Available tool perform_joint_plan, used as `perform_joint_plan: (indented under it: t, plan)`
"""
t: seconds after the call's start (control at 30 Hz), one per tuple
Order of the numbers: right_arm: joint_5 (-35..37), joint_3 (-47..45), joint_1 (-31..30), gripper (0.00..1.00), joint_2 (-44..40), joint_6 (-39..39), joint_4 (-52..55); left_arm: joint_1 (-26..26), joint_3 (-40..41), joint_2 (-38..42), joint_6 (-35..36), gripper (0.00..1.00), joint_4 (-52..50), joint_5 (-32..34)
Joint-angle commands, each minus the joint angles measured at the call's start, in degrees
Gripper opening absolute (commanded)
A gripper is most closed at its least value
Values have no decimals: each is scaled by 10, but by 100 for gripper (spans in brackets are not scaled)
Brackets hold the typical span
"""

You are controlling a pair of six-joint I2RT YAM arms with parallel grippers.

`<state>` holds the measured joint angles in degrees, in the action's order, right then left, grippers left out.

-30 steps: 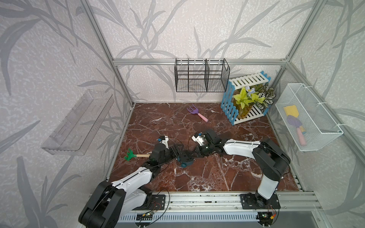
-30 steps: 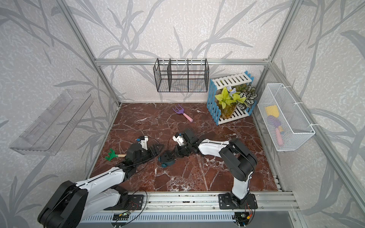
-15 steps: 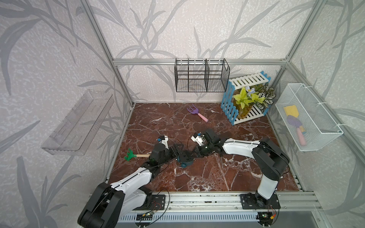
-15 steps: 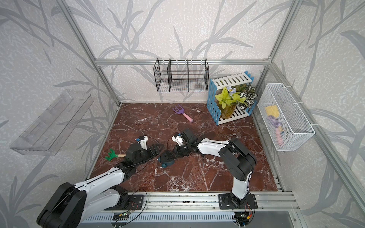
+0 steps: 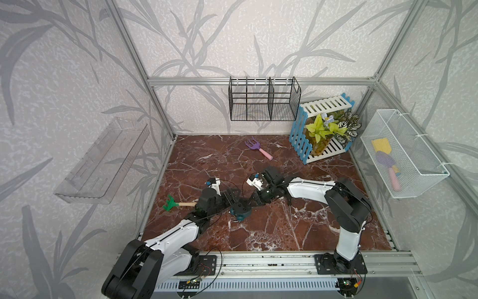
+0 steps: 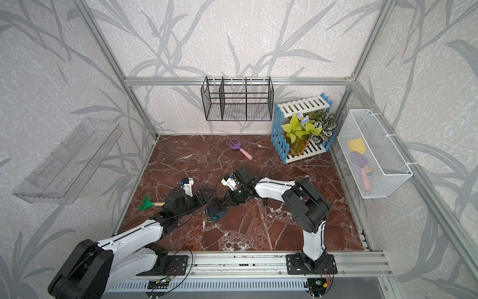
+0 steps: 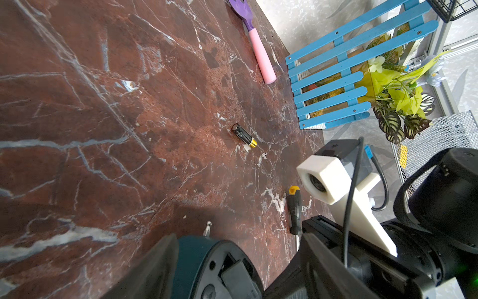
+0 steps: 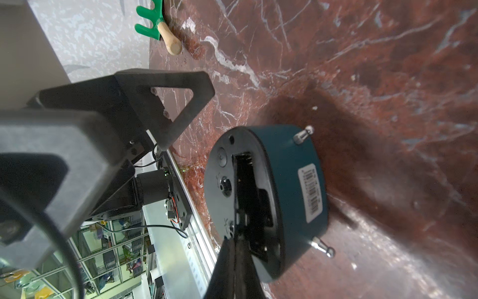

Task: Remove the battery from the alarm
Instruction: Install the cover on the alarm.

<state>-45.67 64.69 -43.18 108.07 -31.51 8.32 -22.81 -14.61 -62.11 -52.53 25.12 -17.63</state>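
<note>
Battery (image 7: 244,136) lies loose on the marble table (image 7: 103,116) — on its side, gold end showing, well apart from the alarm (image 8: 271,196) and clear of the black-and-yellow screwdriver (image 7: 294,209) too. By the look of it, the thing to be removed is out of the clock.

The alarm lies dial-down with its black back up, which puts the open battery bay where an arm can reach it. Its little metal feet stick out at the side.

The right gripper (image 8: 239,233) has its jaws pressed together into a thin wedge, tips inside that bay — a shape suited to prying in a slot too narrow for spread fingers. No cell shows in the bay around them.

The left gripper (image 5: 231,198) has its jaws apart, standing either side of the clock. One finger is against the teal rim; the other has a sliver of table between. I judge it a fence against sliding, not a clamp.
</note>
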Motion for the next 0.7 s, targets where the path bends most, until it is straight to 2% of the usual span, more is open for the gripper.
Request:
perform_joint_plan:
  t: [0.0, 0.67]
  plan:
    - [-24, 21, 1, 1, 14, 29, 41, 3, -11, 8, 7, 78, -3, 4]
    - [-39, 97, 21, 2, 50, 121, 146, 13, 15, 41, -4, 74, -42, 44]
